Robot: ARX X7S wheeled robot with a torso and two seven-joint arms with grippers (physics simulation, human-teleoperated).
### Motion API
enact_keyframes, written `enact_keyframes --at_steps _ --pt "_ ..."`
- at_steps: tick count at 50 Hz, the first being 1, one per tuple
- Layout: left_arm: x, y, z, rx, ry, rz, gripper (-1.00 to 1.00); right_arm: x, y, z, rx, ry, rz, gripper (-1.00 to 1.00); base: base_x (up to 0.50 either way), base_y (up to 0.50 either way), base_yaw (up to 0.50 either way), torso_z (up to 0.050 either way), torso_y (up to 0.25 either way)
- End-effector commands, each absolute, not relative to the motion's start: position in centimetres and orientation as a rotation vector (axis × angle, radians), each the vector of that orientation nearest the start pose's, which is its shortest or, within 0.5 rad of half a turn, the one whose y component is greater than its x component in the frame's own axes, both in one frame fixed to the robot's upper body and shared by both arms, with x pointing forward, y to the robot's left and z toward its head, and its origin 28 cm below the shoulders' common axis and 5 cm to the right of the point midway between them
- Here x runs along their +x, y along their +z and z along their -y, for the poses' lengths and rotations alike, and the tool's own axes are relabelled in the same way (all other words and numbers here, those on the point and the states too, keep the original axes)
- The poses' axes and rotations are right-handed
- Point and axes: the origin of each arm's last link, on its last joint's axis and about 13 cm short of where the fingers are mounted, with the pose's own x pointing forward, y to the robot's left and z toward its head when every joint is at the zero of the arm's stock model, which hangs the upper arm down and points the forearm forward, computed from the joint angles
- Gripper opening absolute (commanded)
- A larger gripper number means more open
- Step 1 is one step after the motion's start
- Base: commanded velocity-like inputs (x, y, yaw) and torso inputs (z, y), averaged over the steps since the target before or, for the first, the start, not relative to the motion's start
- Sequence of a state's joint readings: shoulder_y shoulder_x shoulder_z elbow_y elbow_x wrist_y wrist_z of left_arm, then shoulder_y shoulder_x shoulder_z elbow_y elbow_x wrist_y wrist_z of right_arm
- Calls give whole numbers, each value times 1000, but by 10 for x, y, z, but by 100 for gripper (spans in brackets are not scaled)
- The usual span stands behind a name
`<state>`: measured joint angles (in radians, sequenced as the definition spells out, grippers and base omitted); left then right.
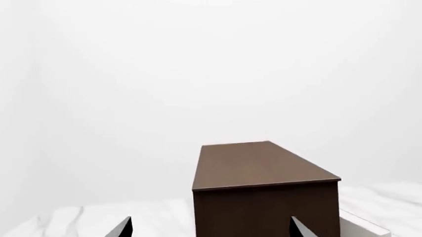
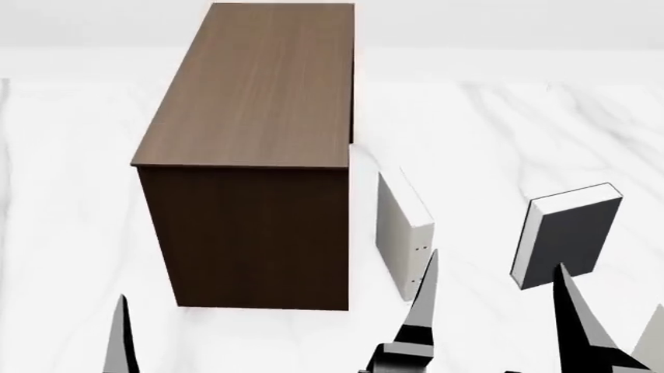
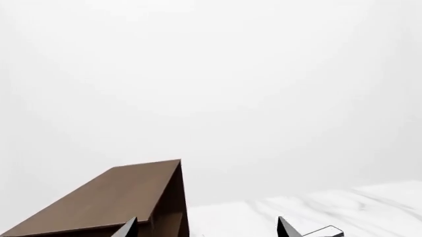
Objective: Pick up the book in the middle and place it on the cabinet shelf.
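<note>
The book (image 2: 568,237), dark grey with white page edges, stands upright on the white marble surface, right of the cabinet. The cabinet shelf (image 2: 254,85) is the wood-grain top of the tall dark brown cabinet; it also shows in the wrist views, cabinet shelf (image 1: 260,165) and cabinet shelf (image 3: 99,202). My right gripper (image 2: 498,260) is open and low in front, its tips straddling the gap between a pale book and the dark book, touching neither. My left gripper (image 1: 211,222) is open and empty, facing the cabinet's front. Only one of its fingers (image 2: 123,334) shows in the head view.
A pale off-white book (image 2: 403,233) stands upright close to the cabinet's right side and also shows as the pale book (image 1: 359,224). Another pale shape (image 2: 654,342) sits at the right edge. A white book corner (image 3: 323,231) shows beside my right finger. White marble surface (image 2: 498,132) lies beyond.
</note>
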<state>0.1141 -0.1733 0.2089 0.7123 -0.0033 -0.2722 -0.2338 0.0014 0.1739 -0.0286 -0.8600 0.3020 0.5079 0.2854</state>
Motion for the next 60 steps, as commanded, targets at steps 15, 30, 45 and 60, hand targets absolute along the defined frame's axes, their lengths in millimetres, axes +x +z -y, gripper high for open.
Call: enact_keyframes --at_steps 15,30,45,60 --pt "167 118 -192 55 -32 336 100 175 149 100 115 -51 305 100 500 0 0 0 1" --pt "166 119 -193 54 -26 340 100 176 145 100 108 -64 290 100 494 0 0 0 1" --pt "167 119 -193 54 -25 339 100 170 144 105 214 -38 367 100 0 0 -54 0 1" --pt "168 117 -192 54 -26 336 100 170 144 105 224 -37 361 100 0 0 -500 0 0"
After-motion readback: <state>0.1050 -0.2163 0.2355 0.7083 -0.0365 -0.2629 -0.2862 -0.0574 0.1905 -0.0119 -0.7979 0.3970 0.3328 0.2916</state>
